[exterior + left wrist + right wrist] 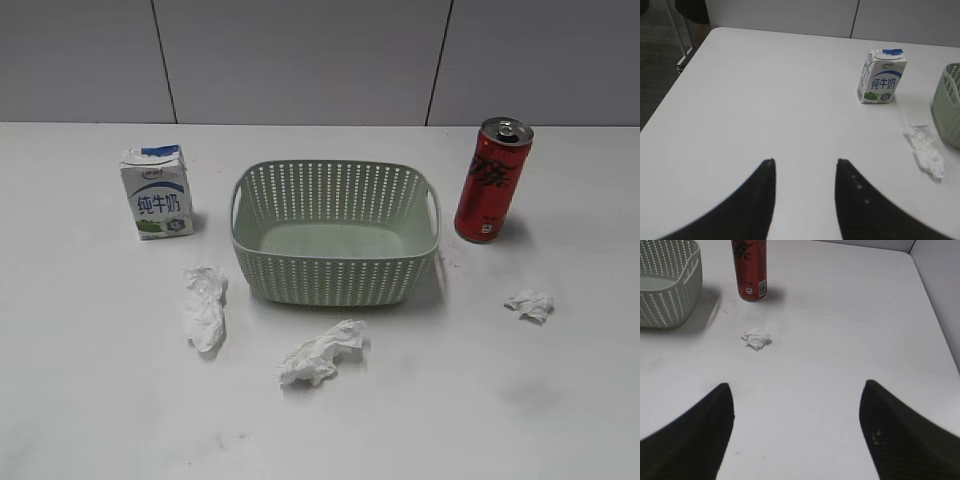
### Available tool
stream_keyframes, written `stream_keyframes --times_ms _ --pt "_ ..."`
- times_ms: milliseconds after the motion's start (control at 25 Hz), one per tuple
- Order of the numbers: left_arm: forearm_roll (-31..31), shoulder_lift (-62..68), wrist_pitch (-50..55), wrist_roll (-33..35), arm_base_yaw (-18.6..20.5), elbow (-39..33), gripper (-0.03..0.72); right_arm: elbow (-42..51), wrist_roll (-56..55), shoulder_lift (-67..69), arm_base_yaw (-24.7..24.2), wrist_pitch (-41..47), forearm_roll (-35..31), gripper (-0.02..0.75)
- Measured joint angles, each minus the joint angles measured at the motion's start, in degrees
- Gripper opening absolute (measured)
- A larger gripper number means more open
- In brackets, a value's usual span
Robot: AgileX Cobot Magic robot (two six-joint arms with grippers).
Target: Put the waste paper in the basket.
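The pale green basket (335, 275) stands empty mid-table; it also shows in the left wrist view (951, 107) and the right wrist view (667, 295). Three crumpled white paper wads lie on the table: one left of the basket (205, 307) (926, 150), one in front of it (322, 353), and a smaller one at the right (530, 304) (756, 338). My left gripper (805, 161) is open and empty, well short of the left wad. My right gripper (797, 385) is open and empty, short of the small wad. Neither gripper shows in the exterior view.
A blue-and-white milk carton (157, 192) (881, 76) stands left of the basket. A red can (492, 181) (749, 270) stands right of it. The table's left edge (670, 92) and a wall at the right (940, 300) are in view.
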State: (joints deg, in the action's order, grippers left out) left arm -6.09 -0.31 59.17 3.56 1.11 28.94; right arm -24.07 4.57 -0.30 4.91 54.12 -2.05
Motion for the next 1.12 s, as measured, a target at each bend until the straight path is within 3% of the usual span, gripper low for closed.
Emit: stream_keyframes --times_ms 120,280,360,720,1120 --pt "-0.2 0.0 0.0 0.0 0.0 0.0 0.39 0.0 0.0 0.0 0.0 0.0 0.0 0.592" --pt "-0.3 0.0 0.0 0.0 0.0 0.0 0.587 0.0 0.0 0.0 0.0 0.0 0.0 0.591" --pt "-0.7 0.0 -0.1 0.0 0.0 0.0 0.634 0.0 0.0 0.0 0.0 0.0 0.0 0.591" --pt "-2.0 0.0 -0.1 0.0 0.1 0.0 0.644 -0.4 0.0 4.2 0.0 0.0 0.0 0.591" --pt "-2.2 0.0 -0.1 0.0 0.1 0.0 0.624 -7.1 0.0 33.9 0.0 -1.8 -2.8 0.591"
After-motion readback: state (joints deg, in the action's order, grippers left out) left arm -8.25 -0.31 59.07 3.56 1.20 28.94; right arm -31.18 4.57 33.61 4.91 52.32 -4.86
